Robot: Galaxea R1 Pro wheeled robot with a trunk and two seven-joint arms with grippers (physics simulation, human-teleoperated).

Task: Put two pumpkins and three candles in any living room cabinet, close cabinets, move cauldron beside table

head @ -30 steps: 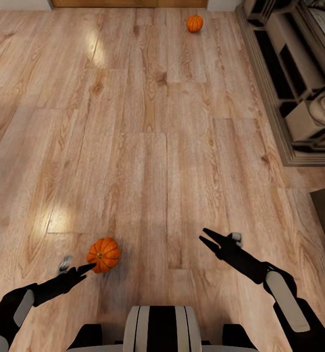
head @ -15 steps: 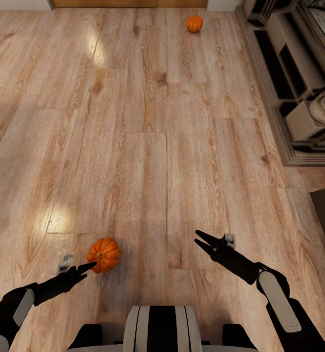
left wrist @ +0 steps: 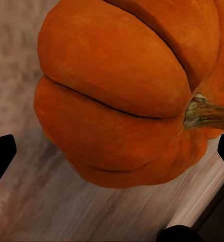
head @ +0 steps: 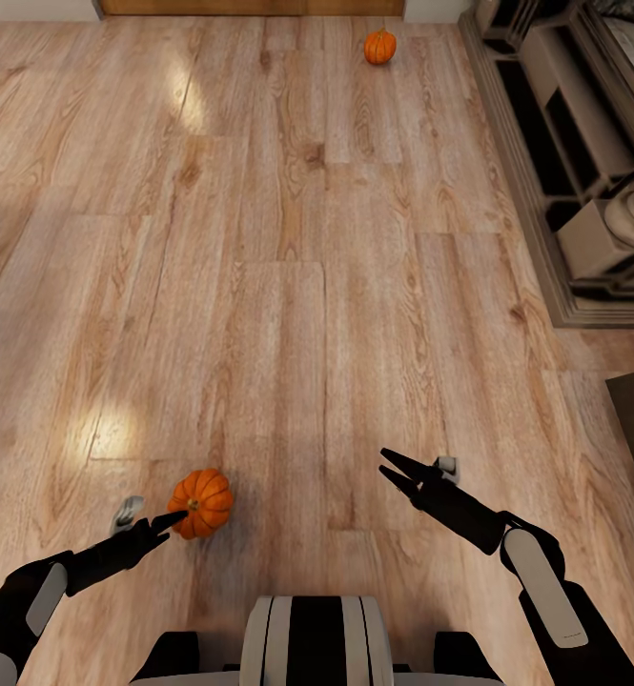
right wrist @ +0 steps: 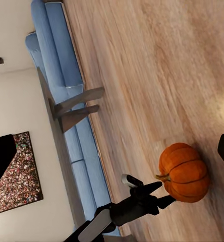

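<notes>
The first pickup is in hand: the left gripper (head: 154, 514) hangs spread beside the near pumpkin (head: 201, 502) on the floor (head: 288, 238), and must advance around it and close, while the right gripper (head: 393, 470) waits spread apart.

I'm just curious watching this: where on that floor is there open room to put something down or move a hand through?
Most bare floor lies between the near pumpkin and the far pumpkin. There is also room between the left gripper and right gripper. It is tight at the near pumpkin and along the shelving at the right.
</notes>
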